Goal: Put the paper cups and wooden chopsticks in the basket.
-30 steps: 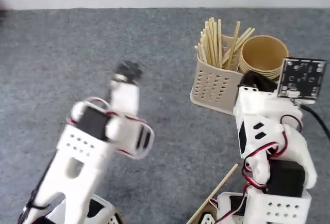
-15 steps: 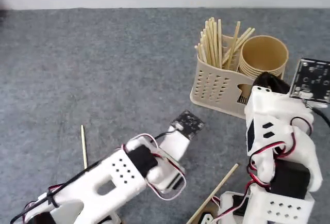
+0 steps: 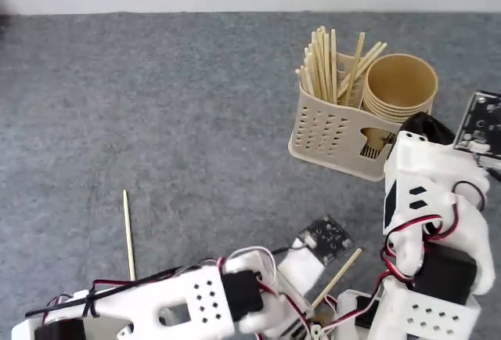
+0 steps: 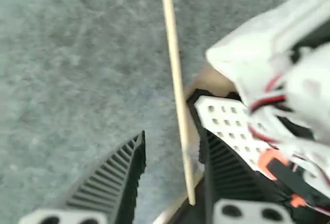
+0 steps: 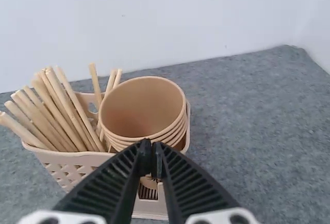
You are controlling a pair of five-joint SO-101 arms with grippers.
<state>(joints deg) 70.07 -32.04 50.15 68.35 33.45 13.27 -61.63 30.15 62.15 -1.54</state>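
Straddling the loose pale wooden chopstick (image 4: 177,95) at the high view's bottom centre, your left gripper (image 4: 170,146) spreads its jaws wide to take it, holding nothing yet, its arm stretched low along the bottom edge. Your right gripper (image 5: 151,158) hangs pinched closed and empty before the beige slotted plastic basket (image 3: 329,132) at upper right, where stacked tan paper cups (image 3: 401,81) sit.

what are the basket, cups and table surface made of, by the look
Basket: likely moulded plastic, matte beige, with regular slotted walls. Cups: probably paper, matte tan, thin nested rims. Table surface: seemingly felt or short carpet, grey, fuzzy flecked texture.
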